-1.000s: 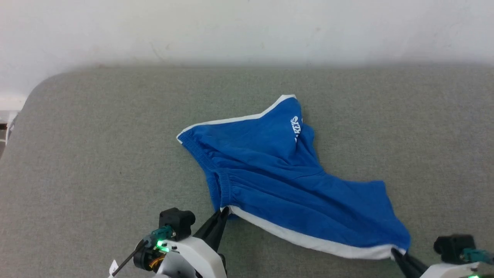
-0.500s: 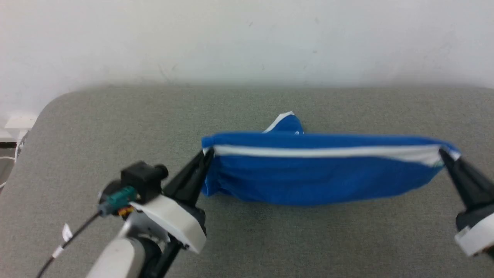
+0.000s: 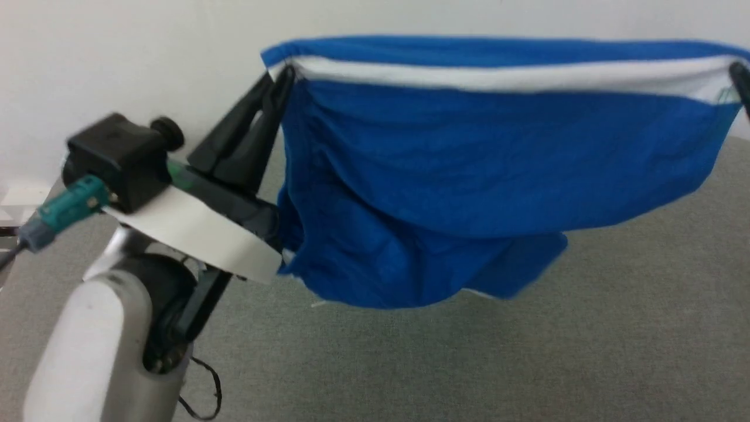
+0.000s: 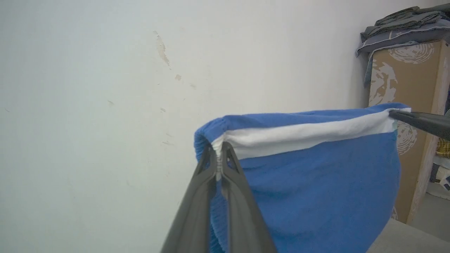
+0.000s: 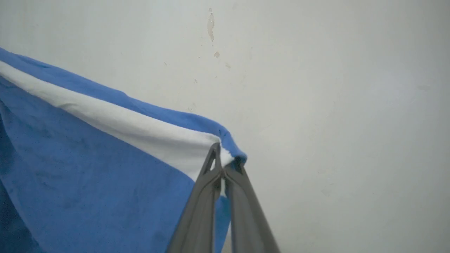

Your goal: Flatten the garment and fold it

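Observation:
The royal-blue shorts (image 3: 492, 158) hang in the air above the grey surface, stretched wide along a white side stripe (image 3: 504, 76). My left gripper (image 3: 284, 75) is shut on the stripe's left end, seen up close in the left wrist view (image 4: 219, 154). My right gripper (image 3: 739, 76) pinches the stripe's right end at the frame edge, and its own view shows the fingertips (image 5: 220, 158) shut on the white trim. The rest of the shorts (image 5: 88, 182) sags below in loose folds, its lowest part hovering near the surface. The lettering is hidden.
A grey padded surface (image 3: 527, 363) lies under the shorts, with a white wall (image 3: 117, 53) behind it. In the left wrist view a cardboard box (image 4: 411, 77) topped with folded grey cloth (image 4: 400, 24) stands at the far right.
Both grippers have lifted the shorts by the white stripe from the surface high into the air, pulling the edge taut. The head camera has also tilted, shifting the whole picture.

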Controlling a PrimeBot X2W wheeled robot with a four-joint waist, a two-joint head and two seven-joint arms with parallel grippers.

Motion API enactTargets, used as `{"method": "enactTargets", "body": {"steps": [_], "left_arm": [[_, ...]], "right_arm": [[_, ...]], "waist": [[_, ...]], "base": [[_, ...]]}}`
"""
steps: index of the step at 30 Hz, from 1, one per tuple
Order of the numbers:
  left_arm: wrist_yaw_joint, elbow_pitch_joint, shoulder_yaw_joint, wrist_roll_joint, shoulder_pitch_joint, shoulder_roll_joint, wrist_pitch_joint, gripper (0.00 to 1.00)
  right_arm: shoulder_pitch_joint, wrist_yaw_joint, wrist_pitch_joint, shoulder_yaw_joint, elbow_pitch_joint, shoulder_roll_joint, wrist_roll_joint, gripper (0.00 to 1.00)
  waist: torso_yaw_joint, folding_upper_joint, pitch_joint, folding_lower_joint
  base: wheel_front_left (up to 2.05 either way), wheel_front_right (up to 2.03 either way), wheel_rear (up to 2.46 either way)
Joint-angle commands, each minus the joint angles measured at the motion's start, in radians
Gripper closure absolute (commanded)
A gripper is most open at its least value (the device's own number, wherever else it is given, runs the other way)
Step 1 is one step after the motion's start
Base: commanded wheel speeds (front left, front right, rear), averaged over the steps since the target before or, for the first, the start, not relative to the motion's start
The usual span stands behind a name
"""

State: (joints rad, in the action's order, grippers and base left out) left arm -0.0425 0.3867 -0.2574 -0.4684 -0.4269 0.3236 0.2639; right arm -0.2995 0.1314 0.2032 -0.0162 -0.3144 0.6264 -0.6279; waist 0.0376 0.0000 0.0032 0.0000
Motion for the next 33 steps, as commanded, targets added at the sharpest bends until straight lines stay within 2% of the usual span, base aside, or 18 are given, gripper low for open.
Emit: {"method": "enactTargets", "body": {"steps": [1,5,9,13,19,27,33], "left_arm": [[0.010,0.011,0.015,-0.006,-0.037,0.011,0.011,1.00],[0.014,0.009,0.032,-0.019,-0.097,0.017,0.039,1.00],[-0.009,-0.045,0.061,-0.042,-0.180,0.051,0.067,1.00],[-0.025,-0.115,0.072,-0.062,-0.259,0.060,0.075,1.00],[-0.052,-0.272,0.055,-0.068,-0.470,0.067,0.095,1.00],[-0.071,-0.538,0.032,-0.033,-0.782,0.054,0.024,1.00],[-0.073,-0.734,0.030,-0.012,-0.921,0.020,-0.083,1.00]], "right_arm": [[-0.045,-0.001,0.013,-0.002,0.006,0.012,0.014,1.00],[-0.131,-0.001,0.043,-0.031,0.036,0.036,0.030,1.00],[-0.266,-0.001,0.071,-0.085,0.088,0.051,0.036,1.00],[-0.384,-0.001,0.076,-0.134,0.159,0.061,0.044,1.00],[-0.635,-0.001,0.048,-0.239,0.316,0.078,0.067,1.00],[-0.984,-0.001,-0.054,-0.350,0.550,0.028,0.122,1.00],[-1.127,-0.001,-0.137,-0.411,0.725,-0.031,0.165,1.00]], "waist": [[-0.009,0.0000,0.003,0.0000],[-0.029,0.0000,0.022,0.0000],[-0.060,0.0000,0.088,0.0000],[-0.075,0.0000,0.147,0.0000],[-0.101,0.0000,0.310,0.0000],[-0.137,0.0000,0.501,0.0000],[-0.149,0.0000,0.568,0.0000]], "base": [[0.00,0.00,0.00],[0.00,0.00,0.00],[0.00,0.00,0.00],[0.00,0.00,0.00],[0.00,0.00,0.00],[0.00,0.00,0.00],[0.00,0.00,0.00]]}}
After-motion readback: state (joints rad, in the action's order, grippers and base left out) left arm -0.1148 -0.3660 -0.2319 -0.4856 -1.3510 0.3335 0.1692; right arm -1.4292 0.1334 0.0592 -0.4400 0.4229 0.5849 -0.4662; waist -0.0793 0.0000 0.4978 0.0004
